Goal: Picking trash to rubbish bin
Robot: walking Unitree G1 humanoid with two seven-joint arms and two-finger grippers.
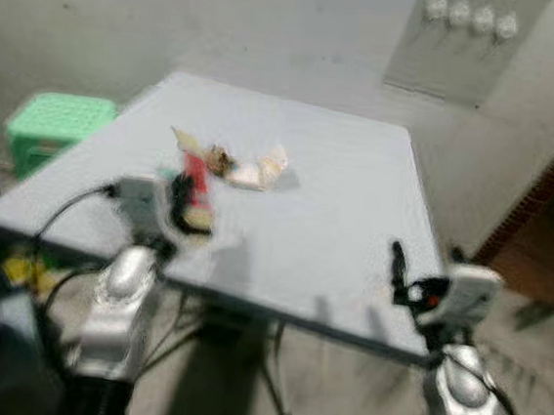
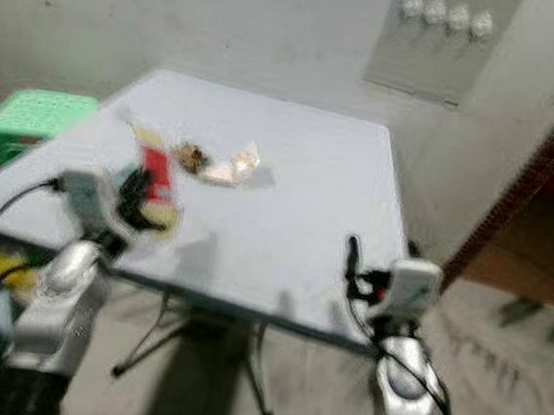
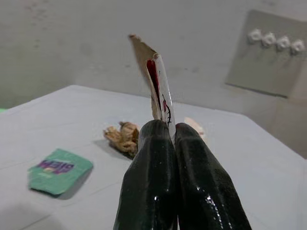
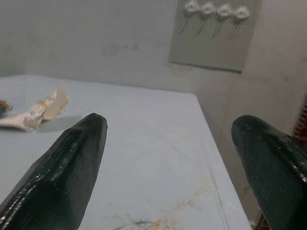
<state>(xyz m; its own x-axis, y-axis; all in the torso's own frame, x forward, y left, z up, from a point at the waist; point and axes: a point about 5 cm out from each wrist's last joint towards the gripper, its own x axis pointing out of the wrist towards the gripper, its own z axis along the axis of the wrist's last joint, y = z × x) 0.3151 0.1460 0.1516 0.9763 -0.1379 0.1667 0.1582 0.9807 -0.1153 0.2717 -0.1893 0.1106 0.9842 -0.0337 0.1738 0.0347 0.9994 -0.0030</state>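
Left gripper point(image 3: 173, 132) is clamped on a red wrapper point(image 3: 158, 88), its long axis upright, near the table's point(image 1: 354, 225) left edge. Right gripper point(image 4: 168, 143) gapes wide near the right edge.

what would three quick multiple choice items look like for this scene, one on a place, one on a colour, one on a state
1. Where does the green sachet lie?
A. on the floor
B. on the grey table
C. in the right gripper

2. What colour is the stool beside the table?
A. green
B. blue
C. black

3. How do the left gripper's jaws stand?
A. wide apart, holding nothing
B. shut on the crumpled brown trash
C. shut on the red wrapper

Answers:
1 B, the left wrist view shows it flat on the tabletop.
2 A, its top is bright green past the table's left edge.
3 C, the wrapper stands pinched between them, while the right gripper is open.
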